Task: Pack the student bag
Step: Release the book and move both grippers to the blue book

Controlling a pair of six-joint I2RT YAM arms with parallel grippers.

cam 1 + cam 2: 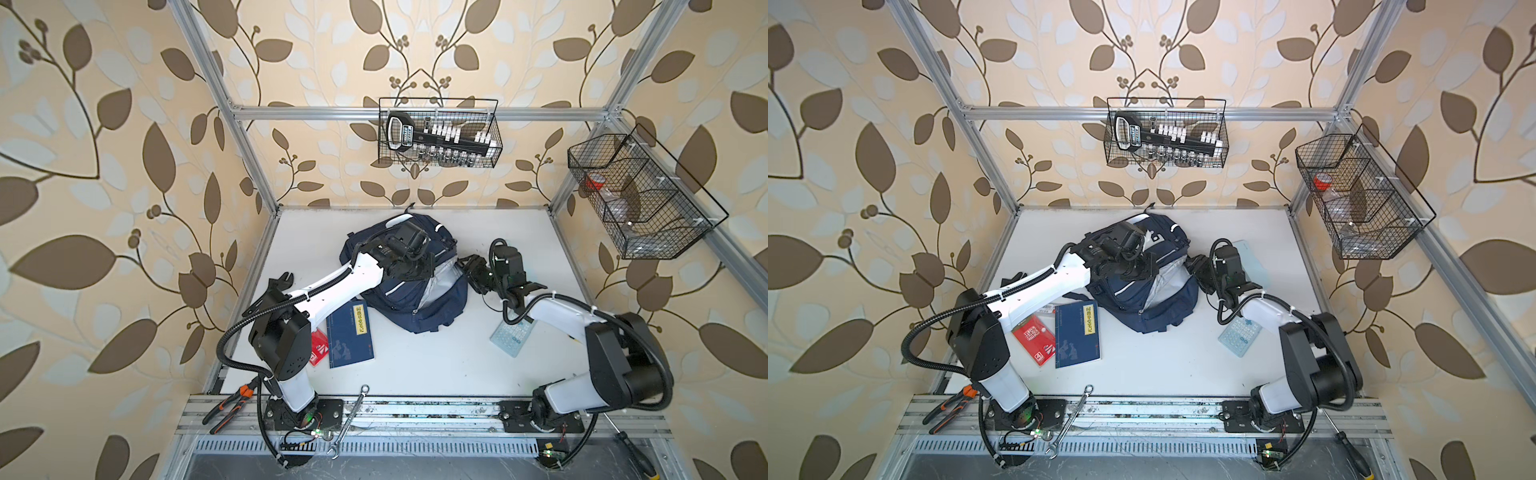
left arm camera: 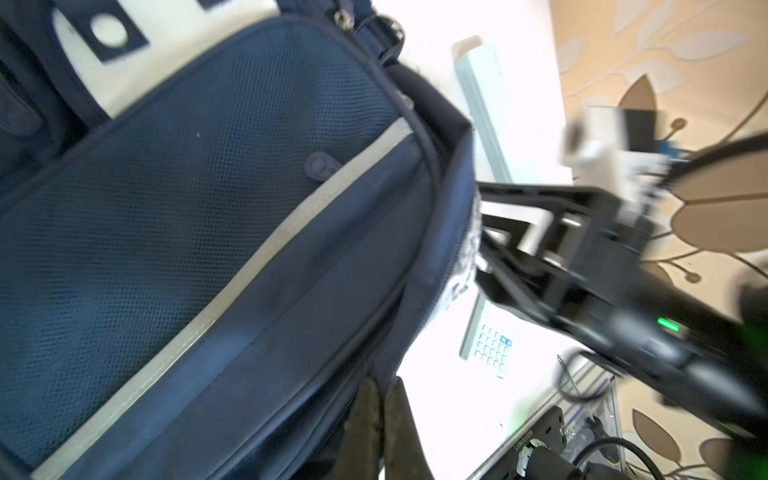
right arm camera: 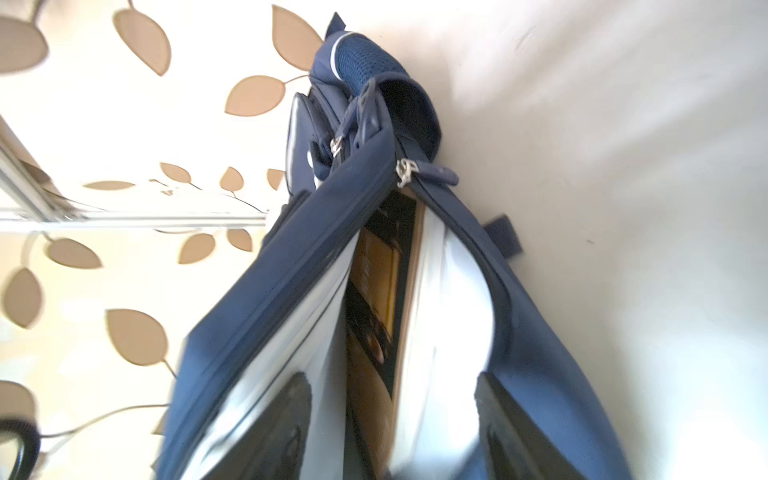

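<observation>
White tabletop point(image 1: 415, 374), and the big navy-blue fabric student bag point(image 1: 415, 309) with white stripes slumps under the left pincer point(image 1: 417, 270), seemingly clenched on its upper rim; right pincer point(image 3: 392, 378) gapes, released, at the mouth. Limp cloth, I'd say, best gripped by the zip hem

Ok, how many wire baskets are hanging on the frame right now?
2. The back basket hangs on the rear rail, above the student bag; the side basket hangs on the right-hand rail. No others seem hidden.
</observation>
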